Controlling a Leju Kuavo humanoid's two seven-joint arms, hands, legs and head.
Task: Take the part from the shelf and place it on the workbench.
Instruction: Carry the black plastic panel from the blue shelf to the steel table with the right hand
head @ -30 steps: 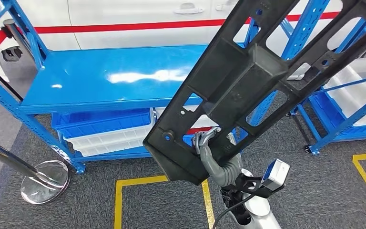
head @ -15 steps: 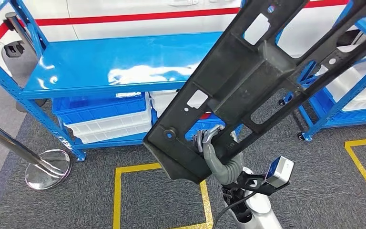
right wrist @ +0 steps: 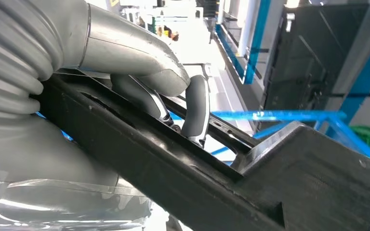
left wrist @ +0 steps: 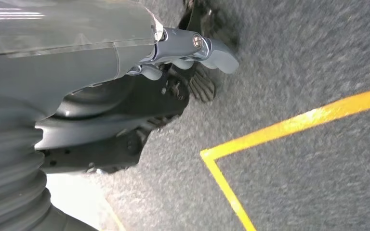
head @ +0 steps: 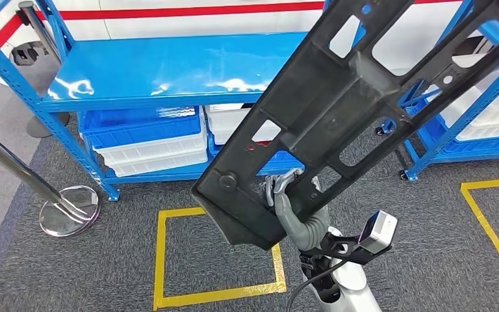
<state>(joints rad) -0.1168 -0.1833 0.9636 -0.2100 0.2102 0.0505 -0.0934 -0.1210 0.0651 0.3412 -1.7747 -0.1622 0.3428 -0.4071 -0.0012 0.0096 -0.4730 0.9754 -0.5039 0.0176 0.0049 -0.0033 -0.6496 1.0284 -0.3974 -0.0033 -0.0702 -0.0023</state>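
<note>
A long black plastic part with cut-out openings slants up across the head view from lower centre to upper right. My right hand grips its lower end from underneath. In the right wrist view the fingers hook over an edge of the part. My left hand hangs above the grey carpet and holds nothing, its thumb apart from its darker fingers. Behind the part stands the blue shelf, its top board bare and shiny.
Blue and white bins sit on the shelf's lower level. A second blue rack with white bins stands at the right. A chrome post base is on the floor at left. Yellow tape squares mark the carpet.
The whole scene has slid up and back in the picture, so the camera has moved away from the shelf. The part stays in my right hand, in the same pose.
</note>
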